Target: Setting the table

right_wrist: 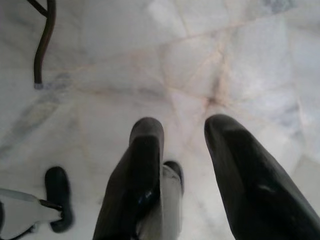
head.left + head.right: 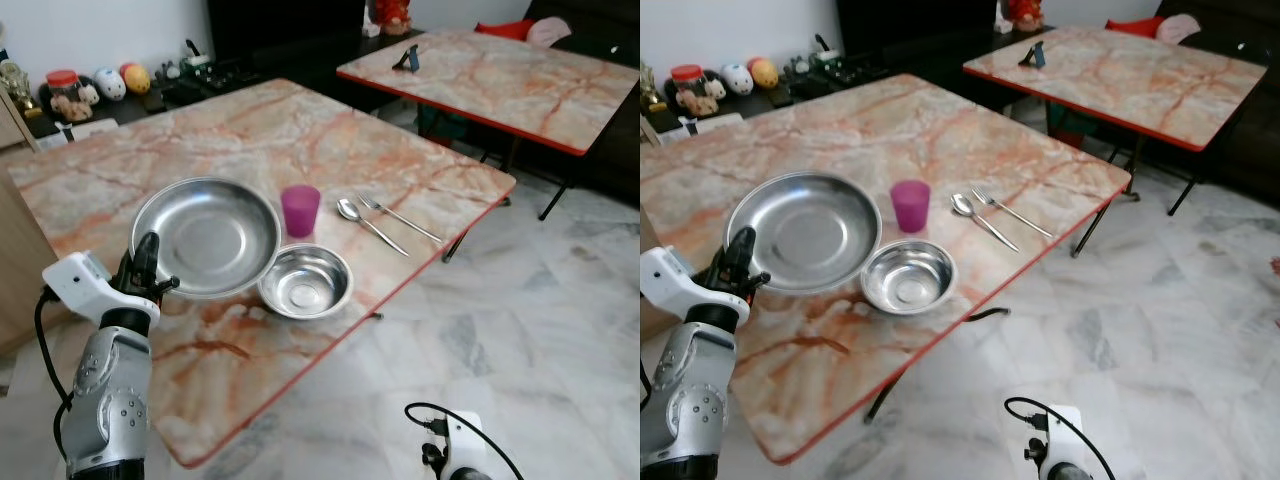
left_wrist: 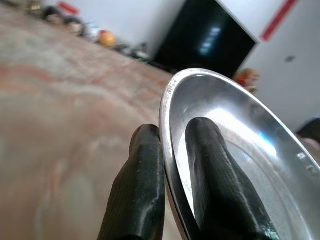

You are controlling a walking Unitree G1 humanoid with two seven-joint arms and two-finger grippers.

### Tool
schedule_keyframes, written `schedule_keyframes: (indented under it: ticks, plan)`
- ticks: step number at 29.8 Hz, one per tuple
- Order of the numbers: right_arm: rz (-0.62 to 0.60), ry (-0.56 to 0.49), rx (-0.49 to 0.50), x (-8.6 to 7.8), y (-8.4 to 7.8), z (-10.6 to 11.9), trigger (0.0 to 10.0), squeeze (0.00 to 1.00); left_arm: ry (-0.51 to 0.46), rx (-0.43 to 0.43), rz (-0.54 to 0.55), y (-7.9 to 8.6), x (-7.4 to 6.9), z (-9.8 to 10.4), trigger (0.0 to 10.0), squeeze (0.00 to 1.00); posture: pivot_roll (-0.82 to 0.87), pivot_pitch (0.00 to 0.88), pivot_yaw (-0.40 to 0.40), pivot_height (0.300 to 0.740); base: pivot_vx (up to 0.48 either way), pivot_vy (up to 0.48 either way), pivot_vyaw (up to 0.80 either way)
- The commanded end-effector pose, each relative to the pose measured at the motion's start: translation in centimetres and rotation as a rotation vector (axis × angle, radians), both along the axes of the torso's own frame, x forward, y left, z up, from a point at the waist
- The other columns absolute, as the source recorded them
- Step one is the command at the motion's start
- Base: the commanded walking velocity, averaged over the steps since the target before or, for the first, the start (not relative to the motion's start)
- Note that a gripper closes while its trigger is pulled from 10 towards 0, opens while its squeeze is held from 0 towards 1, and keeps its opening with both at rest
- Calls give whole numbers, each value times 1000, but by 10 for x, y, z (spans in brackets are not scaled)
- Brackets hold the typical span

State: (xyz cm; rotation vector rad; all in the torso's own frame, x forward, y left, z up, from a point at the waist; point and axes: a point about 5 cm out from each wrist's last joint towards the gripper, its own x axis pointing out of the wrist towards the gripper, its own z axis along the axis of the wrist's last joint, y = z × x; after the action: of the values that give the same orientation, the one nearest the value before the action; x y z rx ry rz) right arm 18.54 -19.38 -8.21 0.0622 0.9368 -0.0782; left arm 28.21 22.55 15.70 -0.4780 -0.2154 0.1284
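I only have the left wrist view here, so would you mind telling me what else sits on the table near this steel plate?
Observer: A small steel bowl sits to the right of the plate, with a purple cup just behind the bowl.
Operator: Thank you. Is there any cutlery out?
Observer: Yes, a spoon and a fork lie side by side to the right of the cup.
Operator: And where is the right gripper?
Observer: The right gripper hangs low over the marble floor, fingers apart, holding nothing.
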Motion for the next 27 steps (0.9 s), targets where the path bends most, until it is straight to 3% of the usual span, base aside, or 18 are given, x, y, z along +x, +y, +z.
schedule_keyframes:
  ticks: [1, 10, 20, 27]
  plan:
    - [3, -12, -13, 5, -2, 3, 10000, 0, -30, 1, 1, 1, 1, 8, 10000, 0, 1, 0, -1, 707, 0, -480, 800]
    - [-10, -15, -2, 6, -1, 3, 10000, 0, -22, -2, 21, -2, 2, 9, 10000, 0, -2, 0, 5, 707, 0, -480, 708]
    - [-2, -16, -7, 7, 0, 3, 10000, 0, -17, -3, 31, -4, 3, 11, 10000, 0, -9, 0, 10, 707, 0, -480, 0]
    - [6, -10, -6, 6, 1, 3, 10000, 0, -11, 1, 31, -5, 3, 11, 10000, 0, -11, 0, 10, 707, 0, -480, 721]
